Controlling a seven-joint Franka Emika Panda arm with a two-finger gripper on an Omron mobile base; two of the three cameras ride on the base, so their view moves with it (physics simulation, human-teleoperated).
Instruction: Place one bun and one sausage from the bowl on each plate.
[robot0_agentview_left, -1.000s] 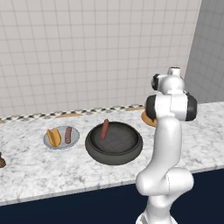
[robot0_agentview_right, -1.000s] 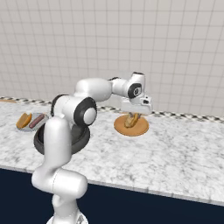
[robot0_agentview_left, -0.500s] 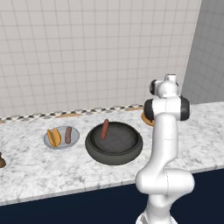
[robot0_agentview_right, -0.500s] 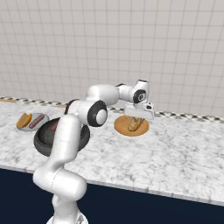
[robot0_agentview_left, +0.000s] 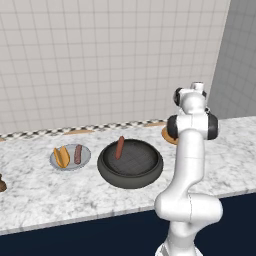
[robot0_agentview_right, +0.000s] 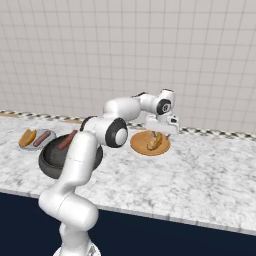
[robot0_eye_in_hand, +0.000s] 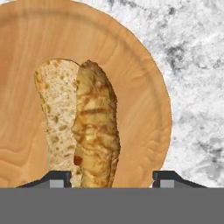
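An orange-yellow bun (robot0_eye_in_hand: 83, 127), split lengthwise, lies on the orange-brown plate (robot0_eye_in_hand: 140, 87). My gripper (robot0_eye_in_hand: 111, 179) hovers just above it, open, with its tips wide apart on either side of the bun's near end. From the right base, the gripper (robot0_agentview_right: 161, 131) hangs over that plate (robot0_agentview_right: 141, 147) and bun (robot0_agentview_right: 154, 141). The dark bowl (robot0_agentview_left: 152, 172) holds one reddish-brown sausage (robot0_agentview_left: 120, 147). To its left, the light grey plate (robot0_agentview_left: 70, 163) carries a bun (robot0_agentview_left: 61, 156) and a sausage (robot0_agentview_left: 78, 153).
A small brown shaker (robot0_agentview_left: 1, 184) stands at the counter's far left. The tiled wall runs close behind the plates. Bare marble counter (robot0_agentview_right: 210, 170) lies to the right of the orange-brown plate and in front of the bowl.
The arm has swung its elbow over towards the orange-brown plate and the hand has shifted slightly right above it. The bun stays on that plate; the bowl and grey plate are unchanged.
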